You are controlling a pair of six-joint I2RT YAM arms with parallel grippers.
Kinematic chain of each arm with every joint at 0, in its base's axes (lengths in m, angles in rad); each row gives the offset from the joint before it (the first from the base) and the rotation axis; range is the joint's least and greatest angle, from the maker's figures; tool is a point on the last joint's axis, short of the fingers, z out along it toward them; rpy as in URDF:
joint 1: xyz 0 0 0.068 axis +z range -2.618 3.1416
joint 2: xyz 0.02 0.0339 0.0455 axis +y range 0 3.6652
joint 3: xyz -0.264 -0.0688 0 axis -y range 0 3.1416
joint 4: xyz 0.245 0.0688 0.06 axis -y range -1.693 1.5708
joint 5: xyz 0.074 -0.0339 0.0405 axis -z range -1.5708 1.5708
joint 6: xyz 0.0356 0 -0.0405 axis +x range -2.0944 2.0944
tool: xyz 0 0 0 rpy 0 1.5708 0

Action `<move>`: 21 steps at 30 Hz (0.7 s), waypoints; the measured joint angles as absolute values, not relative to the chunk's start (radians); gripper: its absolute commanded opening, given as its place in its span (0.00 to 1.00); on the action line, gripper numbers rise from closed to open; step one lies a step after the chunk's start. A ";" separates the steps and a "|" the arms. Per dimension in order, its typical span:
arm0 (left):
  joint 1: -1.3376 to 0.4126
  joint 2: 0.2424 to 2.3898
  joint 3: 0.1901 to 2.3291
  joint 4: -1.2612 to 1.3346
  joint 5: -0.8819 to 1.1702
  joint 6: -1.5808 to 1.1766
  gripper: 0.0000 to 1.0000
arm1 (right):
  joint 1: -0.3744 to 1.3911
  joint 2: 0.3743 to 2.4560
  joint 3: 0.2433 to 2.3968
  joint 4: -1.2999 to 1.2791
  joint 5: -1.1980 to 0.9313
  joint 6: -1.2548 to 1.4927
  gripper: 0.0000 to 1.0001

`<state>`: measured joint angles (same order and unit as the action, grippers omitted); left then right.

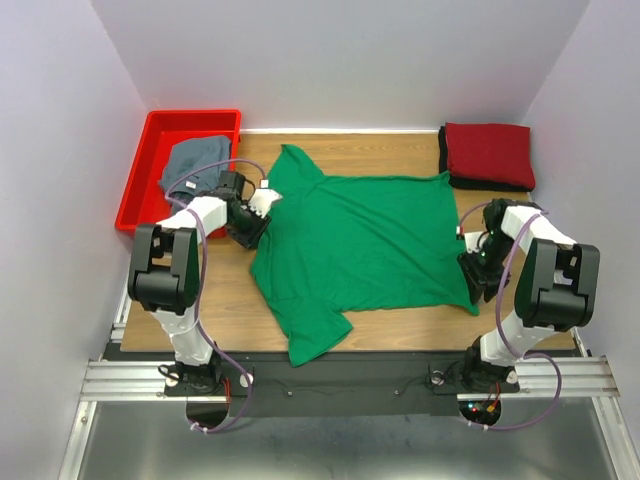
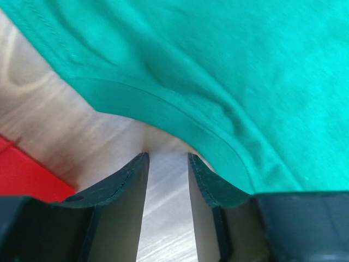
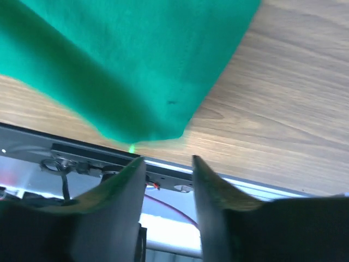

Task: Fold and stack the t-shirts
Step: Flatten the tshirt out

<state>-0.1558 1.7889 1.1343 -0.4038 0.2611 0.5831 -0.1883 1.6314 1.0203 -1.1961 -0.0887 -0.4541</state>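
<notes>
Pale walls (image 1: 340,60) enclose the wooden table (image 1: 220,300), where the left gripper (image 2: 167,158) and right gripper (image 3: 168,161) crouch at the green t-shirt's (image 1: 360,245) edges, jaws spread empty.

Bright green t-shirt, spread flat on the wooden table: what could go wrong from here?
A corner of the bright green cloth t-shirt lies just ahead of the open right gripper, not between its fingers; closing now may miss it. The open left gripper has only the hemmed edge at one fingertip, so a thin pinch could slip. One sleeve overhangs the wooden table and might drag.
</notes>
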 measured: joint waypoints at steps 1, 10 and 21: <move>-0.156 1.778 1.129 -0.414 0.278 0.593 0.48 | -0.188 1.631 1.026 -1.195 -0.085 -0.458 0.50; -0.193 1.427 1.124 -0.632 0.502 0.870 0.43 | -0.188 1.632 1.263 -1.185 -0.116 -0.481 0.50; -0.656 1.333 0.891 -0.692 0.426 0.958 0.41 | -0.167 1.778 1.316 -1.114 -0.215 -0.470 0.45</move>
